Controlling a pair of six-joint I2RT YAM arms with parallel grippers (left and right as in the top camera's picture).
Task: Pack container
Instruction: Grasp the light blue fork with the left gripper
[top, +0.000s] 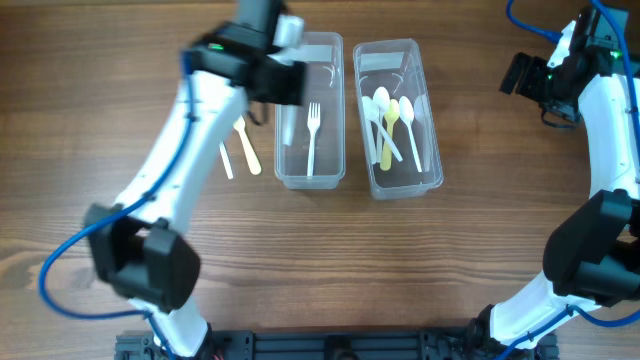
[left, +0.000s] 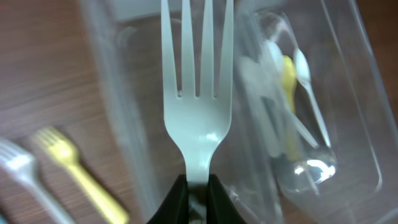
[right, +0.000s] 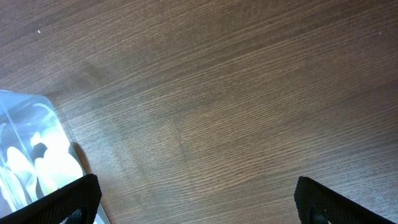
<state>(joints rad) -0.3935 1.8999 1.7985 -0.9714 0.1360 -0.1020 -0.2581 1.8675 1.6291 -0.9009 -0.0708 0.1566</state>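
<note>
Fingers of the left gripper (left: 198, 188) are clamped on the handle of a white fork (left: 198, 112), held over the left container (top: 310, 183). Spoons (top: 392, 115) lie in the right container (top: 405, 191). The right gripper (right: 196, 190) hangs wide apart, holding nothing, above the wooden table (right: 217, 93).

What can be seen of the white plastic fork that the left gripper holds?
The white plastic fork is smooth and glossy, with four long tines running out of the frame's top. The left gripper is shut on its narrow neck; the handle is hidden. It hangs before the clear plastic container, seemingly touching nothing else.
</note>
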